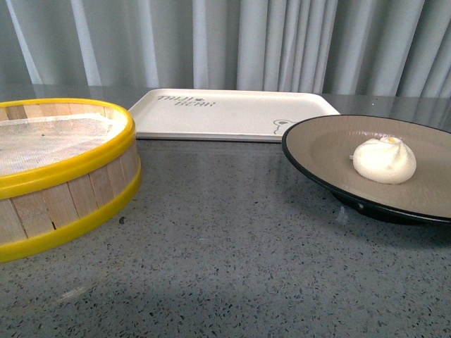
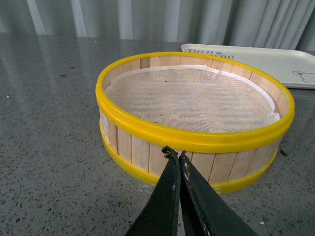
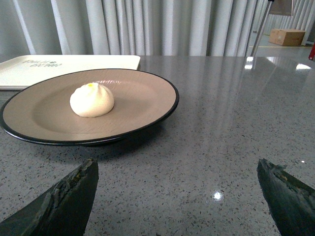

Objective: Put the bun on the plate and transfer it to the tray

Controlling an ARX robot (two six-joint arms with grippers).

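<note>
Bun (image 1: 384, 160) sits on the matte beige inside of the plate (image 1: 324, 144), pleated top up. Plate stands on the grey speckled desk (image 1: 232, 246), at the right, just beside the near right corner of the cream tray (image 1: 232, 113), which lies flat towards the curtain. Yellow-rimmed wooden steamer (image 1: 70, 190), lined with white cloth, stands at the left. Left fingers (image 2: 172, 187) are pressed together on nothing, tips near the steamer's wall. Right fingers (image 3: 69, 196) are spread wide, low over the desk, short of the plate and apart from it.
</note>
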